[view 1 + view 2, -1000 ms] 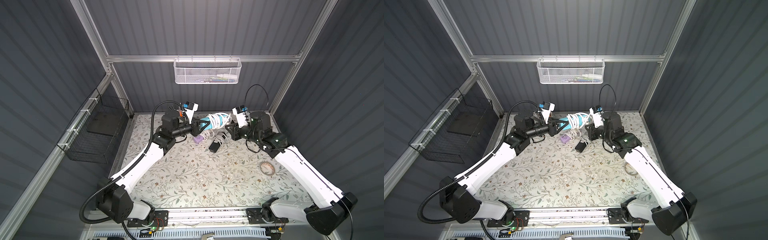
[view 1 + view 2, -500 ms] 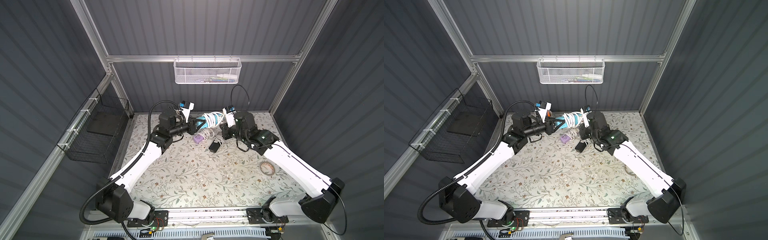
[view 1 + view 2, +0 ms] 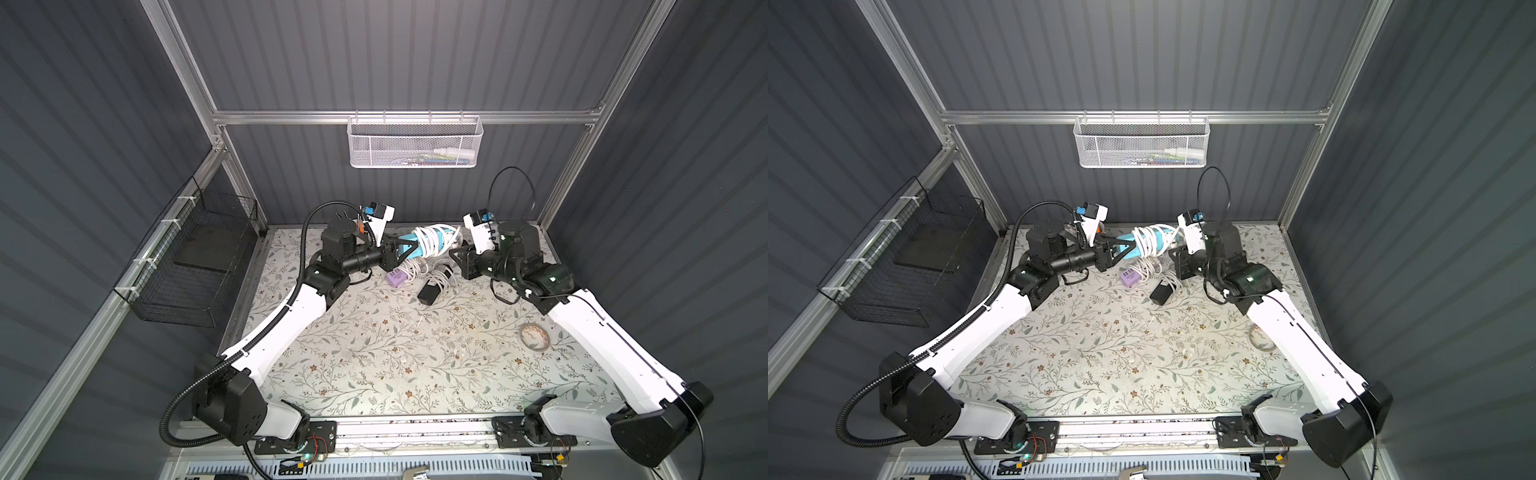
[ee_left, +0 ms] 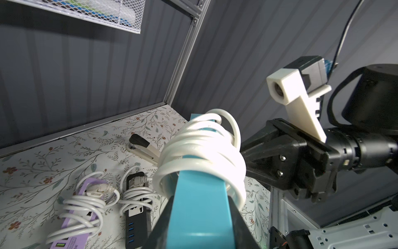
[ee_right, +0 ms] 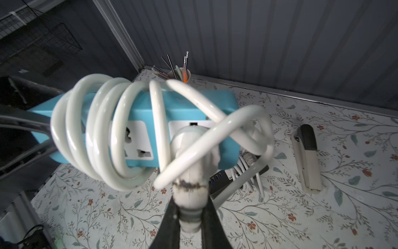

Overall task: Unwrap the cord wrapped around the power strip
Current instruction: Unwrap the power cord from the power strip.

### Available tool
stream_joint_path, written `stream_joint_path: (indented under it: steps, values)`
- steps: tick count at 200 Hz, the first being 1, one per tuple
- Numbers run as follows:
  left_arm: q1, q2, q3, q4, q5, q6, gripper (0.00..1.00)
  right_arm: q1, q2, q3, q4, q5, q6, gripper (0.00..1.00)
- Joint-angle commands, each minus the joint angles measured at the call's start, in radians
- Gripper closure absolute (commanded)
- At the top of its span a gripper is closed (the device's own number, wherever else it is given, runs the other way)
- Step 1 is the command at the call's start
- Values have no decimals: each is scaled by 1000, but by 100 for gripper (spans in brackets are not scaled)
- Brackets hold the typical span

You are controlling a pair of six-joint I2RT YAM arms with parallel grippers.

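Left gripper (image 4: 199, 226) clamped on teal power strip (image 5: 189, 103), held aloft. Right gripper (image 5: 190, 224) pinching plug (image 5: 190, 148) of its wrapped white cord (image 5: 97, 129).

White arm links (image 3: 291, 320), black joints (image 3: 232, 399), ribbed black cable (image 3: 163, 419), white wrist-camera mounts (image 3: 478, 226)

Enclosed work cell: dark grey ribbed walls (image 3: 415, 54), aluminium frame (image 3: 291, 117).
Floral-print table cover (image 3: 374, 353) below; white mesh basket (image 3: 374, 145) hung at far wall, centre; black wire basket (image 3: 174, 299) mounted on left wall; lighting even.
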Motion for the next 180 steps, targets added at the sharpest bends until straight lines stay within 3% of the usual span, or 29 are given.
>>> stream_joint_path:
  steps: [1,24,54,87,112,180]
  values:
    - [44,19,16,4,-115,14,100,-32,-47,2,35,-63,23,100]
    - [43,19,27,-30,-162,34,100,32,-39,12,35,16,9,100]
    - [23,13,36,-78,-310,59,100,185,22,65,38,138,-14,100]
    - [5,24,43,-96,-349,72,100,298,83,134,32,213,-31,100]
    - [7,22,38,-94,-340,74,100,268,54,119,23,204,-31,100]
    - [55,17,24,-50,-248,28,100,-2,-64,9,20,19,-2,100]
